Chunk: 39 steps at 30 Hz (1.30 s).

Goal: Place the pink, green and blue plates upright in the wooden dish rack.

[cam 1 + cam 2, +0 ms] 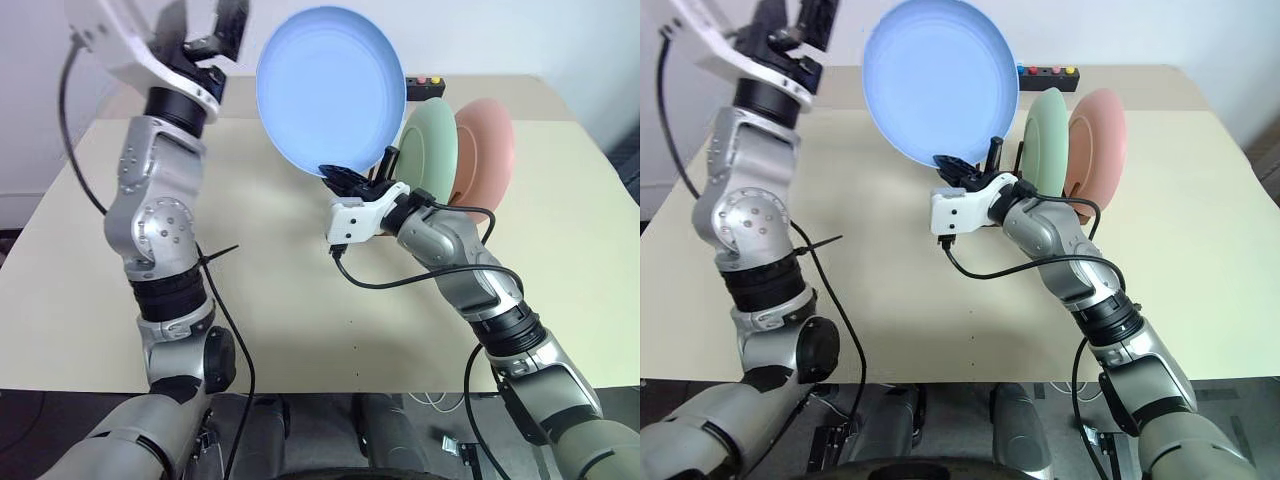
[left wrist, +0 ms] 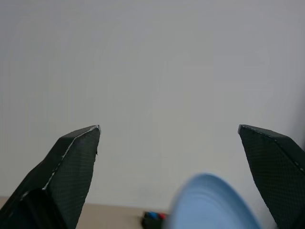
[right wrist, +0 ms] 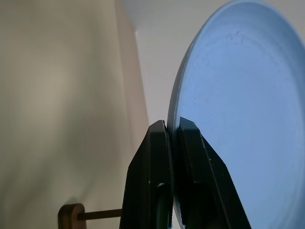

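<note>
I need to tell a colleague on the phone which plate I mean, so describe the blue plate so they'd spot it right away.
Start at the beige table and find the wooden dish rack near its far edge, where the green plate and pink plate stand upright. Just left of them, the blue plate is held up on edge by the right tool, pinched at its lower rim. It is the one plate not in the rack.

right arm blocks rack (image 1: 996, 155) front; bare table (image 1: 270, 300) nearside.

You see the rack (image 1: 997, 160) mostly hidden behind the right arm and the green and pink plates, button box (image 1: 1045, 72) partly covered, left gripper (image 1: 205, 25) cut off at top.
</note>
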Each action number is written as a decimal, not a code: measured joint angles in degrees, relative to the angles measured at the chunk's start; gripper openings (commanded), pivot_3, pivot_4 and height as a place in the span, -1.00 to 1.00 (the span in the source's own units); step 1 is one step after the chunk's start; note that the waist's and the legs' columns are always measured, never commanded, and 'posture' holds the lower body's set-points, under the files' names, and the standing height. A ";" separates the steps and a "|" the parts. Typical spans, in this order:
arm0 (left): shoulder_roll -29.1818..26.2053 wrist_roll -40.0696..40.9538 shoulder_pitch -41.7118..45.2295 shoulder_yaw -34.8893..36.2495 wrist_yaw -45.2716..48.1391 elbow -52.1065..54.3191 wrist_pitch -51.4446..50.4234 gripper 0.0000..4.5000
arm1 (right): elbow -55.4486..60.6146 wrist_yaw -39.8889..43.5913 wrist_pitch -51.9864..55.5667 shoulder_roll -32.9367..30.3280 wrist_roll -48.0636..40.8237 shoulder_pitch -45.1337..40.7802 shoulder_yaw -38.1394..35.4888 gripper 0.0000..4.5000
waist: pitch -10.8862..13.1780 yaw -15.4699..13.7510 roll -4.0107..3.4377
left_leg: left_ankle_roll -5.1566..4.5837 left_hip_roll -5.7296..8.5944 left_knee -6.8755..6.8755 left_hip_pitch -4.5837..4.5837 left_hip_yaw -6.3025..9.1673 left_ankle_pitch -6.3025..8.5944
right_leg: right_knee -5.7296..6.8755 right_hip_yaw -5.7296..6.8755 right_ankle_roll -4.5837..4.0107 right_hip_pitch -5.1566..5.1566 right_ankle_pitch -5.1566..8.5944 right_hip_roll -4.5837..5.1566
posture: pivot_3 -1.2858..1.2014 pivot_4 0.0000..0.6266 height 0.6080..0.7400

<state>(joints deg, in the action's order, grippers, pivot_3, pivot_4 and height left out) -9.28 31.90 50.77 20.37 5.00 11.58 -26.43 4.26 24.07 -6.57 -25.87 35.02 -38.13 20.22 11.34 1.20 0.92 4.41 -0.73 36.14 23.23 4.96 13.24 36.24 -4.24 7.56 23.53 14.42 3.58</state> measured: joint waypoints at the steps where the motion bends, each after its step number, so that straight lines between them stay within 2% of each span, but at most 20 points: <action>1: -1.34 -0.05 0.00 0.71 -0.03 -0.88 0.56 0.99 | 0.00 -0.18 -0.20 0.02 0.00 -0.01 0.00 -1.00 | 0.00 -0.01 0.00 | 0.00 0.00 0.00 0.00 0.00 0.00 | 0.00 0.00 0.00 0.00 0.00 0.00 | 0.03 -0.52 0.85; 5: -8.36 -1.52 -1.35 3.20 1.39 -5.70 2.47 0.99 | -0.03 -1.21 -1.36 1.32 -1.95 -0.10 -1.01 -1.00 | 0.00 0.10 0.00 | 0.00 0.00 -0.01 -0.01 0.00 0.00 | 0.01 0.00 0.00 0.00 0.00 -0.01 | 0.03 -0.52 0.85; 8: -13.16 -3.93 -5.37 2.97 4.42 -8.94 3.76 0.99 | 0.22 -1.36 0.10 5.91 -8.69 -0.16 -4.24 -1.00 | 0.00 0.18 0.00 | 0.00 0.00 -0.02 -0.01 0.01 0.00 | 0.02 0.00 -0.01 0.00 -0.01 0.00 | 0.03 -0.52 0.85; 12: -15.15 -6.39 -13.50 0.99 8.05 -12.62 4.48 0.99 | 3.82 1.33 5.37 12.82 -23.80 -0.91 -8.94 -1.00 | -0.01 0.05 -0.01 | 0.01 0.00 0.00 0.01 0.05 -0.01 | 0.05 0.03 -0.03 0.00 -0.03 0.00 | 0.03 -0.52 0.85; 16: -14.96 -7.25 -17.33 -0.82 10.05 -13.61 4.47 0.99 | 11.63 5.59 18.56 16.48 -41.24 -1.67 -13.57 -1.00 | -0.02 -0.33 0.01 | 0.01 0.00 0.02 0.03 0.11 -0.01 | 0.05 0.08 -0.03 -0.04 -0.05 0.01 | 0.03 -0.52 0.85; 19: -14.95 -7.38 -20.30 -4.37 13.79 -11.48 4.27 0.99 | 16.50 4.93 30.45 19.49 -56.28 -1.66 -18.65 -1.00 | -0.02 -0.12 0.00 | 0.01 -0.01 -0.01 0.00 0.11 -0.01 | 0.07 0.07 -0.05 -0.04 -0.06 0.01 | 0.03 -0.52 0.85; 23: -15.83 -6.95 -27.97 -12.20 23.05 -6.43 3.21 0.99 | 20.64 1.65 43.24 19.71 -73.96 0.00 -25.47 -1.00 | -0.02 0.01 -0.01 | 0.00 -0.04 -0.07 -0.01 0.11 0.00 | 0.08 0.07 -0.09 0.00 -0.07 -0.02 | 0.03 -0.52 0.85; 29: -20.14 -7.71 -33.18 -19.58 32.11 -1.19 2.69 0.99 | 21.00 -5.55 50.27 19.20 -85.53 2.31 -30.38 -1.00 | -0.03 0.18 -0.07 | -0.01 -0.07 -0.10 0.00 0.06 0.00 | 0.08 0.05 -0.14 0.04 -0.08 -0.04 | 0.03 -0.52 0.85; 32: -19.97 -7.55 -34.75 -22.86 35.42 0.54 2.35 0.99 | 20.99 -8.32 51.67 18.44 -89.08 2.46 -31.92 -1.00 | -0.02 0.09 -0.08 | -0.01 -0.07 -0.08 0.01 0.06 0.00 | 0.07 0.06 -0.14 0.05 -0.08 -0.04 | 0.03 -0.52 0.85; 39: -19.29 -7.68 -34.18 -23.23 36.07 0.53 2.03 0.99 | 18.63 -13.54 51.68 17.20 -93.90 1.94 -35.05 -1.00 | -0.02 0.06 -0.08 | -0.02 -0.07 -0.06 0.02 0.05 0.00 | 0.06 0.05 -0.13 0.05 -0.08 -0.04 | 0.03 -0.52 0.85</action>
<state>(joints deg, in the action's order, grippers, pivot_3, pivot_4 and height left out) -28.57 24.22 16.60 -2.86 41.07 12.12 -24.40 22.89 10.53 45.11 -8.67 -58.88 -36.19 -14.83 11.32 1.26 0.84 4.40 -0.80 36.08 23.25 5.01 13.23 36.29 -4.19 7.43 23.58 14.34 3.54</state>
